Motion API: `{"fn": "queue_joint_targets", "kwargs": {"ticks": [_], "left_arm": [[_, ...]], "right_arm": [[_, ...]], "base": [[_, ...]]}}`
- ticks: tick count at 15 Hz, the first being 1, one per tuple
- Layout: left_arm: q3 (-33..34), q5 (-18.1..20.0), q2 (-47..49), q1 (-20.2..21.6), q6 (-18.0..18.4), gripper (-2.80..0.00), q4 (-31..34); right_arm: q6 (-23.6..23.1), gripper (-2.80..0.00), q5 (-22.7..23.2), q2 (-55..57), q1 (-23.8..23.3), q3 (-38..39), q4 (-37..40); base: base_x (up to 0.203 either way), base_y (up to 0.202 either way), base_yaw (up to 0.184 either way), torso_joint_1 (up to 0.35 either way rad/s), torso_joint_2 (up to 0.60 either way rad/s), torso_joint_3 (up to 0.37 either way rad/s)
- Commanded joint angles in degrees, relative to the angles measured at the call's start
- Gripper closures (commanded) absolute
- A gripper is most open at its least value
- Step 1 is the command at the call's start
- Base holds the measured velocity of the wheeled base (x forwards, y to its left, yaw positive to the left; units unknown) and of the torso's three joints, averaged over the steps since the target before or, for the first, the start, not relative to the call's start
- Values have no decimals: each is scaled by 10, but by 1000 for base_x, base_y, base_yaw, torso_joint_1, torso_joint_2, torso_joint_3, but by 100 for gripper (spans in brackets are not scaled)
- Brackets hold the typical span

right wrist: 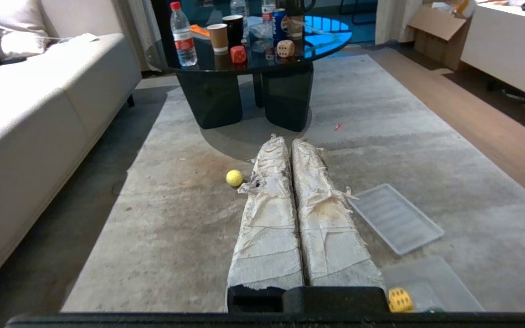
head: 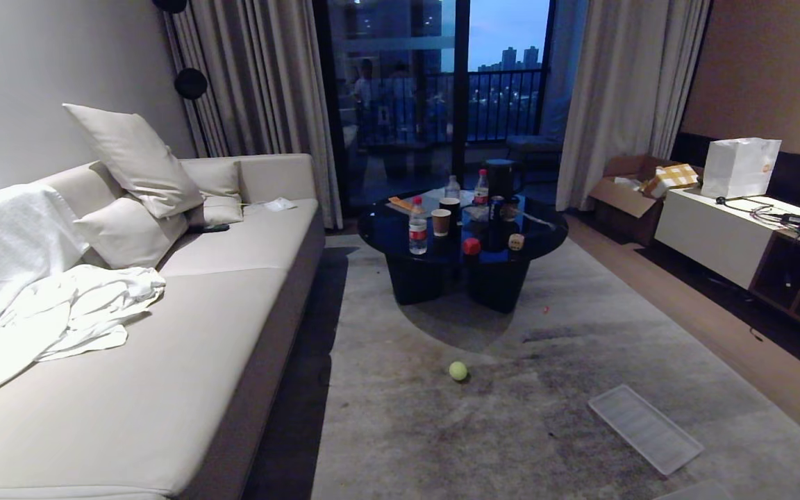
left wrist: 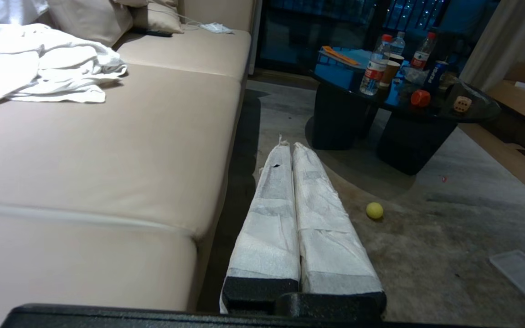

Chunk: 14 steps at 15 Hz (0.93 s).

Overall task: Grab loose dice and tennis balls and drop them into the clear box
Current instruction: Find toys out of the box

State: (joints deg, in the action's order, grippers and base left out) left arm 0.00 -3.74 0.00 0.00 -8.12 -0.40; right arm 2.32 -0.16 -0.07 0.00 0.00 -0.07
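Fingers of right gripper (right wrist: 285, 139) pressed together, empty; left gripper (left wrist: 288, 145) likewise. Tennis ball (right wrist: 234, 177) lay on rug (right wrist: 176, 237) just beside right fingertips, left-forward; right arm nearer. Clear box (right wrist: 431, 282) beside right gripper.

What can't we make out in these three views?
- Clear box: right wrist view only, cut off by the lower edge and partly behind the right hand; the head view barely catches its corner.
- Yellow die: half hidden by the wrist mount.
- Red die, beige die: too small to read the dots.
- Left hand: absent from the head view.
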Motion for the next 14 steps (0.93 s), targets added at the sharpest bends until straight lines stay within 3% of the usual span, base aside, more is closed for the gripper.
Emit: {"fn": "queue_joint_targets", "kwargs": {"ticks": [1, 14], "left_arm": [[0, 0, 1, 0, -1, 0, 0], [0, 0, 0, 0, -1, 0, 0]], "right_arm": [[1, 0, 0, 1, 0, 0, 0], [1, 0, 0, 1, 1, 0, 0]], "base": [[180, 0, 1, 7, 3, 3], [184, 0, -1, 3, 3, 2]]}}
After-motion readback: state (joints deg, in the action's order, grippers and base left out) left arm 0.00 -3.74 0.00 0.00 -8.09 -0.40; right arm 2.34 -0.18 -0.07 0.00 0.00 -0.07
